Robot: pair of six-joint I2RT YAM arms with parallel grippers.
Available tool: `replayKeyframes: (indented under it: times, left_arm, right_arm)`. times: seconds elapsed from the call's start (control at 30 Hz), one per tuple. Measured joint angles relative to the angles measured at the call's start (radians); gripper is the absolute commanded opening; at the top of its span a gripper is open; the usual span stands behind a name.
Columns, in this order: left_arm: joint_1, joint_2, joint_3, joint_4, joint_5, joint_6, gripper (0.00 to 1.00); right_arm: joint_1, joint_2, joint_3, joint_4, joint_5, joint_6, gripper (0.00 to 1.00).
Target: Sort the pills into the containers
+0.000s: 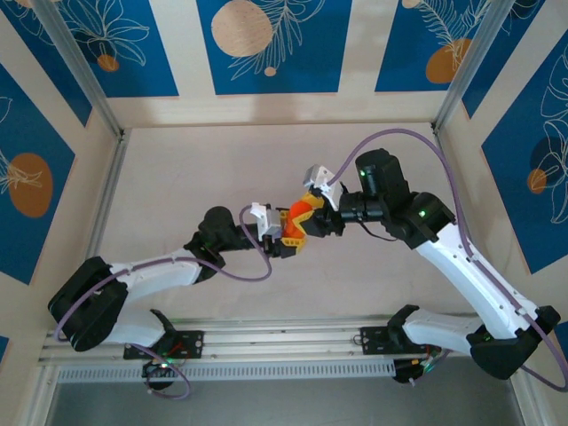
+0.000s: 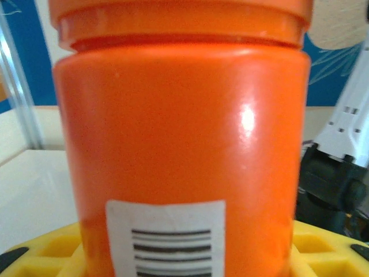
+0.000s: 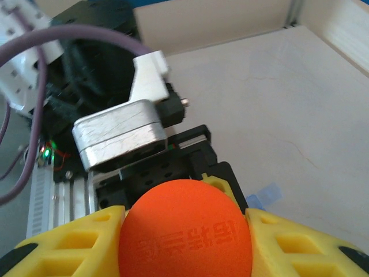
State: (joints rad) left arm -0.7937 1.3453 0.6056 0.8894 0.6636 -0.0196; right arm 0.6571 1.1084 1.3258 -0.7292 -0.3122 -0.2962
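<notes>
An orange cylindrical bottle [image 1: 300, 214] hangs above the middle of the table between both grippers. My left gripper [image 1: 287, 238] is shut on its body; in the left wrist view the bottle [image 2: 184, 133] with its barcode label [image 2: 166, 236] stands between the yellow fingers [image 2: 43, 257]. My right gripper [image 1: 312, 213] is shut on the bottle's round cap [image 3: 187, 231], which carries embossed lettering and sits between yellow fingers [image 3: 300, 242]. A small translucent blue piece [image 3: 264, 195], seemingly a bit of tape or film, peeks out by my left gripper. The blue, purple and pink boxes and the pills are out of view.
Pale walls with blue panels enclose the table [image 1: 222, 177] on three sides, with aluminium posts [image 1: 84, 80] at the back corners. A metal rail [image 1: 284, 342] carries both arm bases along the near edge. Open tabletop lies behind and to the left of the grippers.
</notes>
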Motion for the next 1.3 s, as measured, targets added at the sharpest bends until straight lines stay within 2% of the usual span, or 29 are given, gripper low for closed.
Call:
replayKeyframes:
  times: [0.13, 0.4, 0.63, 0.8, 0.97, 1.1, 1.2, 1.3]
  left_arm:
    - [0.000, 0.000, 0.005, -0.020, 0.069, 0.008, 0.00]
    - [0.000, 0.000, 0.043, -0.076, 0.169, 0.017, 0.00]
    - [0.000, 0.000, 0.063, -0.104, 0.230, 0.011, 0.00]
    - [0.000, 0.000, 0.064, -0.133, 0.226, 0.019, 0.00]
    - [0.000, 0.000, 0.064, -0.148, 0.135, 0.032, 0.00]
    - [0.000, 0.000, 0.064, -0.146, 0.025, 0.044, 0.00]
    - [0.000, 0.000, 0.064, -0.143, -0.063, 0.050, 0.00]
    - [0.000, 0.000, 0.064, -0.142, -0.153, 0.057, 0.00]
  right_arm:
    - [-0.016, 0.026, 0.043, -0.093, -0.079, -0.161, 0.43]
    - [-0.040, 0.126, 0.185, -0.301, -0.174, -0.393, 0.63]
    - [-0.040, 0.186, 0.234, -0.391, -0.182, -0.478, 0.81]
    - [-0.040, 0.171, 0.243, -0.377, -0.171, -0.473, 0.86]
    - [-0.042, 0.082, 0.211, -0.300, -0.162, -0.400, 0.91]
    - [-0.042, -0.023, 0.146, -0.179, -0.117, -0.238, 0.93]
    - [-0.041, -0.060, 0.119, -0.074, -0.042, -0.042, 0.90]
    - [-0.035, -0.055, 0.116, -0.001, 0.119, 0.210, 0.83]
